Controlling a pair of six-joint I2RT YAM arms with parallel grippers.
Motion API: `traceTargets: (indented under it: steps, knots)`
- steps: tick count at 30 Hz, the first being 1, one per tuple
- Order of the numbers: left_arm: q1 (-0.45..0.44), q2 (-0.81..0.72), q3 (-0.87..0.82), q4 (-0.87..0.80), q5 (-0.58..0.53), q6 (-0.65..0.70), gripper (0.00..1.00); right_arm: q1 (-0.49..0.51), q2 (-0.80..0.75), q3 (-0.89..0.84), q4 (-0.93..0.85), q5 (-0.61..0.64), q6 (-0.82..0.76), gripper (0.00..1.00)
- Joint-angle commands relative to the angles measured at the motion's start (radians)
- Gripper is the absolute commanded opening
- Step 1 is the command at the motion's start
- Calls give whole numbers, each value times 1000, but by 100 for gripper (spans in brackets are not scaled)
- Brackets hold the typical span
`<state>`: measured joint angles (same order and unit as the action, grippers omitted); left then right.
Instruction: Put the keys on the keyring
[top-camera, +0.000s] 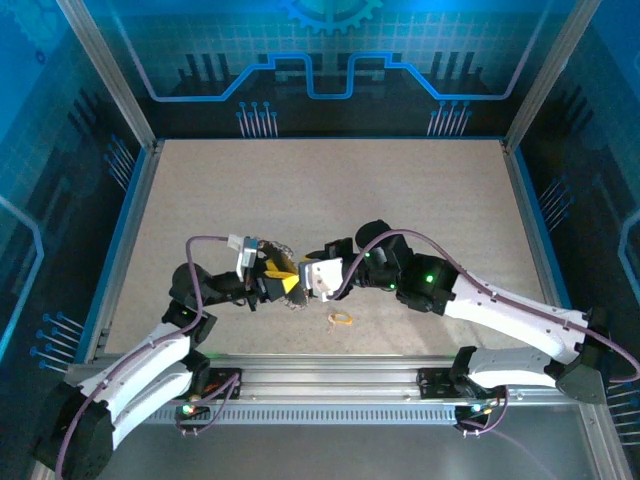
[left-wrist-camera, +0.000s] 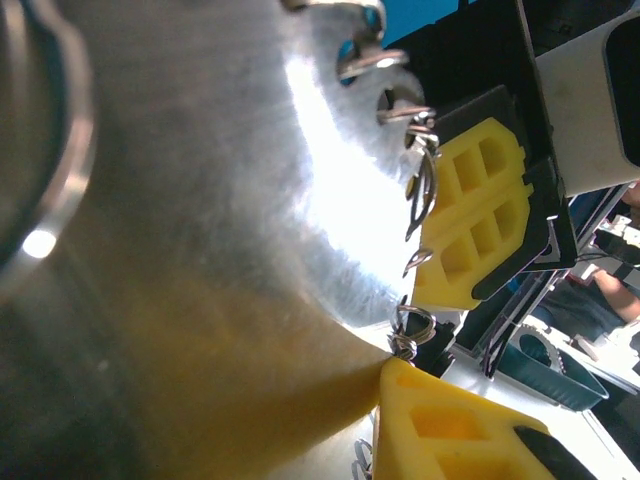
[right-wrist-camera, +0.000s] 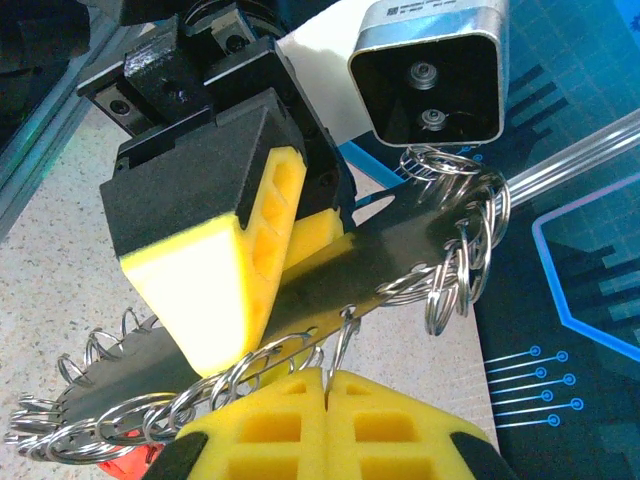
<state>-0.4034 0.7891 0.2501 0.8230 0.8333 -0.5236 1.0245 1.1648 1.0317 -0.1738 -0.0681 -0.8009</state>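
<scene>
Gripping is confirmed on the right only: left end effector (right-wrist-camera: 285, 255) partly open around a flat metal strip (right-wrist-camera: 400, 255), right end effector (right-wrist-camera: 325, 400) shut on the keyring (right-wrist-camera: 478, 215); slippage could be caused by twisting.

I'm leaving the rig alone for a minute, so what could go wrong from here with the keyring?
1. The right gripper pinches only a thin ring at its pad tips; it could slip free.
2. The rings run through holes along the edge of the strap that the left gripper's open fingers straddle; pulling apart may snag them.
3. A small yellow thing lies on the table apart from both grippers, possibly a rubber band.
</scene>
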Motion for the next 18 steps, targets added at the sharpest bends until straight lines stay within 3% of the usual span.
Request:
traceTargets:
  steps: [1, 10, 14, 18]
  knots:
    - [-6, -7, 50, -11, 33, 10, 25, -7, -12, -12, 55, -17, 6, 0]
    - [-6, -6, 84, -104, 68, 100, 17, -9, -30, -30, 57, -4, -44, 0]
    - [-6, -19, 146, -312, 89, 236, 9, -18, 15, 106, -202, -7, -77, 0]
    - [-6, -22, 194, -425, 100, 298, 6, 13, 34, 134, -252, 106, -138, 0]
